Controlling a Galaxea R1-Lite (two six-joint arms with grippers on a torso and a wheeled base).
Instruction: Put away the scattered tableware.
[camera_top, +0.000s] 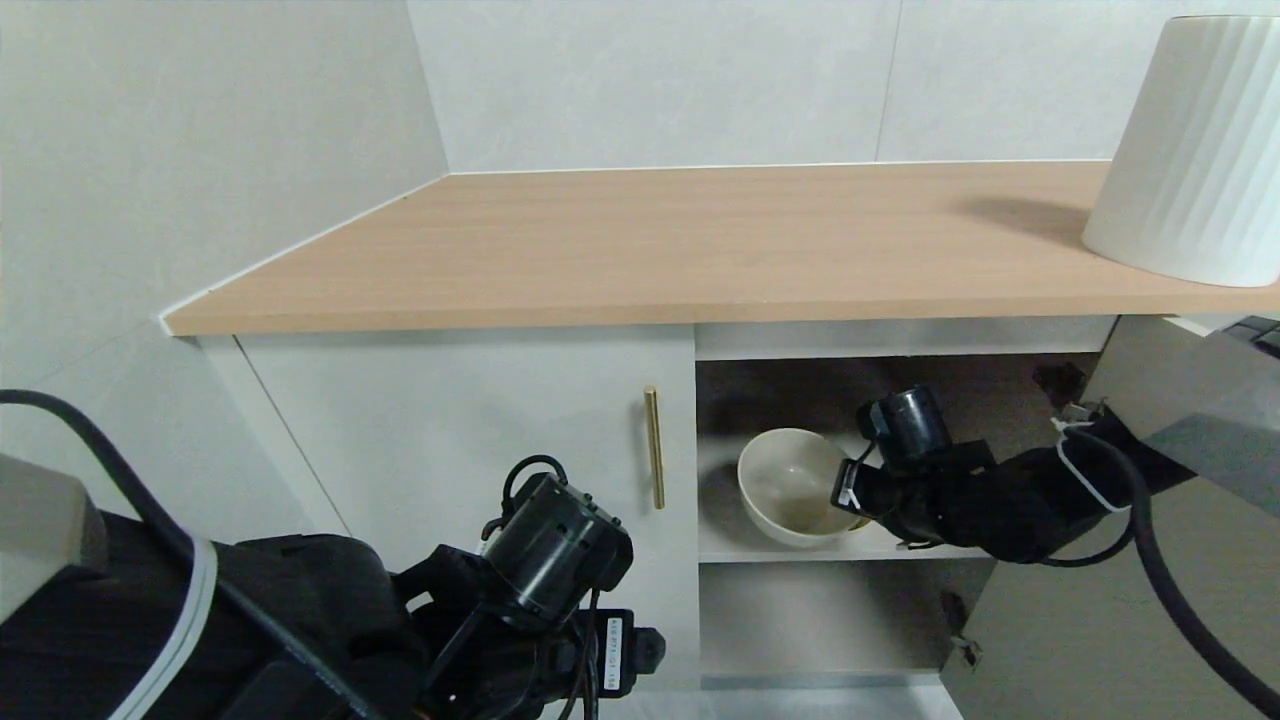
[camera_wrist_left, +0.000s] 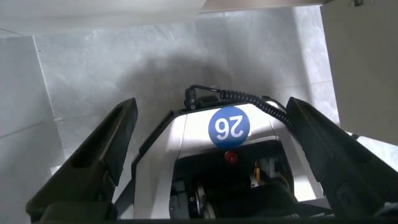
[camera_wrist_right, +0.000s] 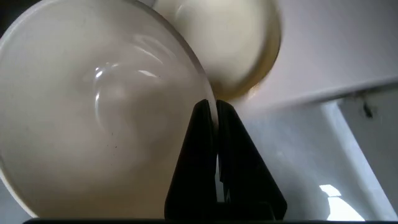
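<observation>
Pinching rim of round cream ceramic bowl (camera_top: 785, 480): right gripper (camera_wrist_right: 216, 134), white cabinet shelf (camera_top: 730, 548) beneath it. Left gripper (camera_wrist_left: 212, 106): fingers spread.

Head camera looks forward and down over the desk (camera_top: 640, 240) into the open cabinet (camera_top: 450, 450). Right wrist camera sits close against the bowl (camera_wrist_right: 99, 112), shared with the head view. Left wrist camera faces tiles (camera_wrist_left: 155, 56) along its pincer (camera_wrist_left: 211, 109).

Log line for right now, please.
right end effector: shut on bowl rim | bowl: tilted, inside open cabinet, at upper shelf | left end effector: open, empty
</observation>
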